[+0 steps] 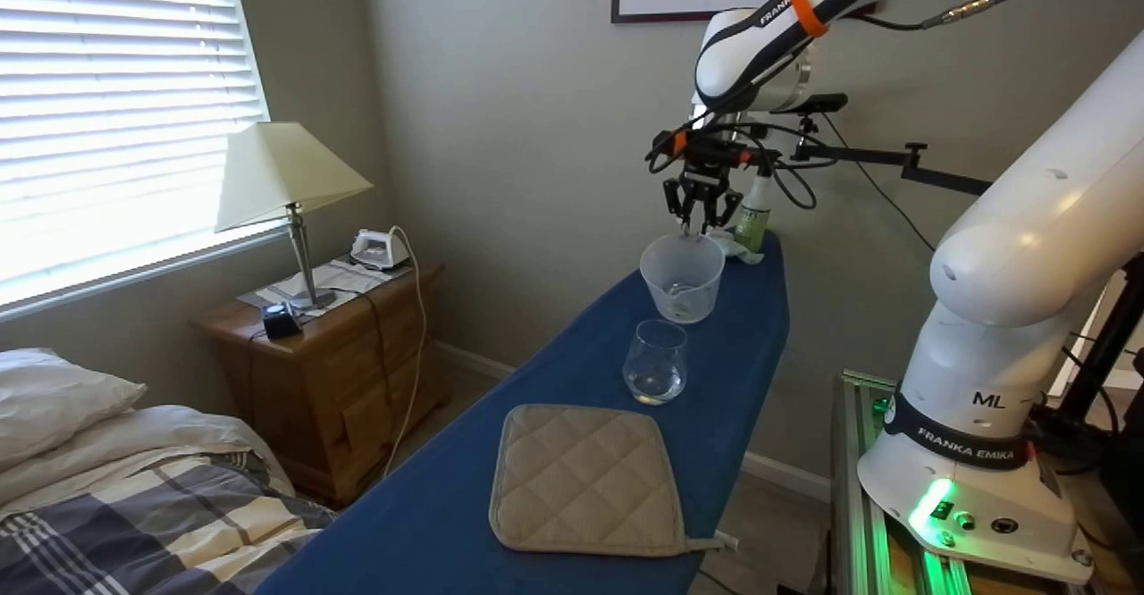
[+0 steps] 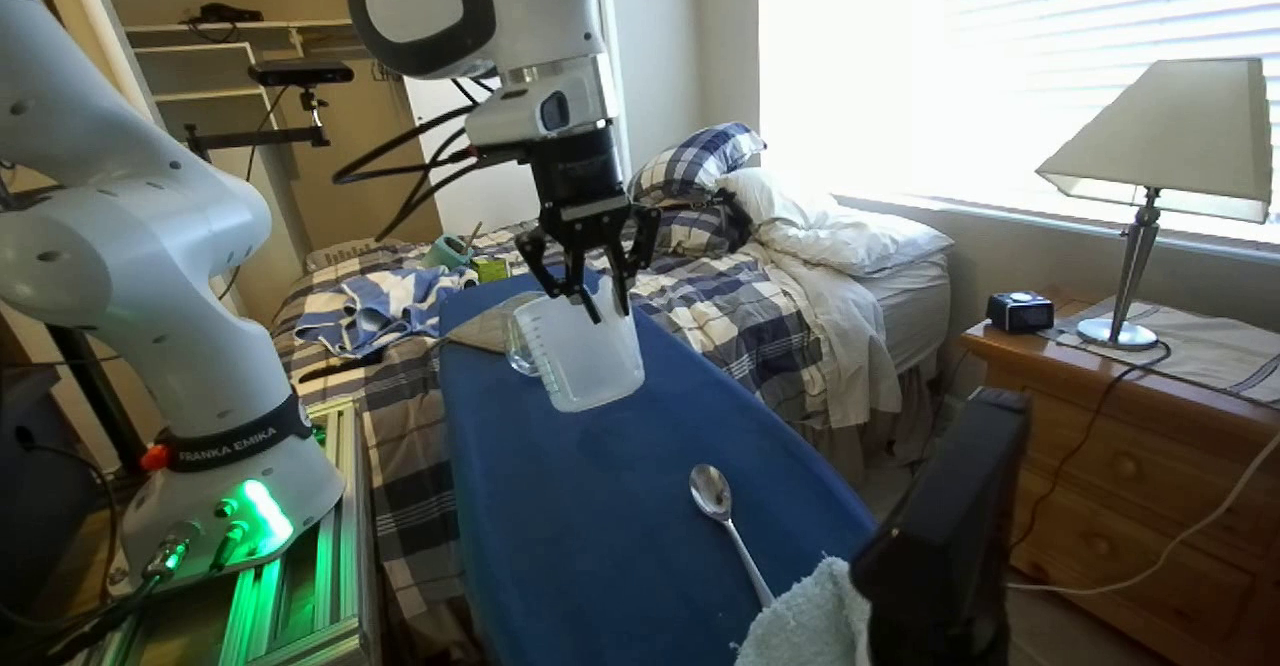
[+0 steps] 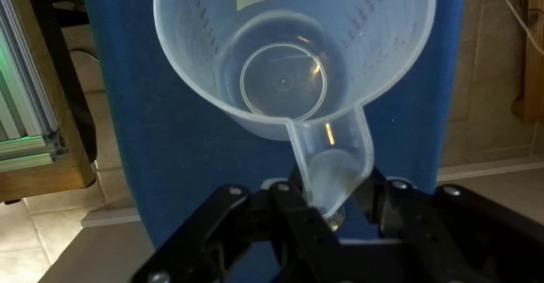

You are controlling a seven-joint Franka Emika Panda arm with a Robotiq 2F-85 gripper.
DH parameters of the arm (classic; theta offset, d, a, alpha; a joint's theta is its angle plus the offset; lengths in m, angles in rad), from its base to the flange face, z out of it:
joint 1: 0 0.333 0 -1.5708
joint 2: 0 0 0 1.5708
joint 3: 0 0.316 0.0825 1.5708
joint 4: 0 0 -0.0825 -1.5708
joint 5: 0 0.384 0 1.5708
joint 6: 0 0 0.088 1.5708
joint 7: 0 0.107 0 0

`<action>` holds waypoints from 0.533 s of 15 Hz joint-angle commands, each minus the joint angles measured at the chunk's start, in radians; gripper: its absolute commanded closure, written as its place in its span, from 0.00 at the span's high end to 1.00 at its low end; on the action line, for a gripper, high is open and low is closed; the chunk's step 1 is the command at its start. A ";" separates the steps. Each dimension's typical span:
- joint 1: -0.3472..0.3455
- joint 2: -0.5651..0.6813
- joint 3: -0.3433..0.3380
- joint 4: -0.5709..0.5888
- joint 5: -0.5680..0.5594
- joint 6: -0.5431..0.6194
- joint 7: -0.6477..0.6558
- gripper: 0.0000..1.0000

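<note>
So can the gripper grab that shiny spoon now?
Probably not: the gripper is shut on the plastic jug, so it would likely have to let go first. The spoon lies on the blue ironing board, bowl uncovered, but in an exterior view a pale cloth hides its other end.

In both exterior views we see daylight pour through the window (image 2: 850, 56), which burns out to white in places and leaves the wall (image 1: 308, 50) beside it in grey shade. A green light (image 1: 931, 503) on the robot's base (image 1: 979, 492) spills onto the metal frame (image 2: 335, 536). Our wrist view is dimmer: we find small warm glints in the measuring jug (image 3: 293, 74), a brighter patch of floor tiles (image 3: 25, 251), and the gripper (image 3: 333, 189) dark and blurred along the bottom edge.
</note>
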 commanded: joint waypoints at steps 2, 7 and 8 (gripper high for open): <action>0.011 0.029 -0.030 0.012 0.027 -0.003 0.020 0.07; 0.010 0.051 -0.047 0.010 0.022 0.001 0.024 0.07; 0.010 0.055 -0.049 0.010 0.022 0.002 0.023 0.09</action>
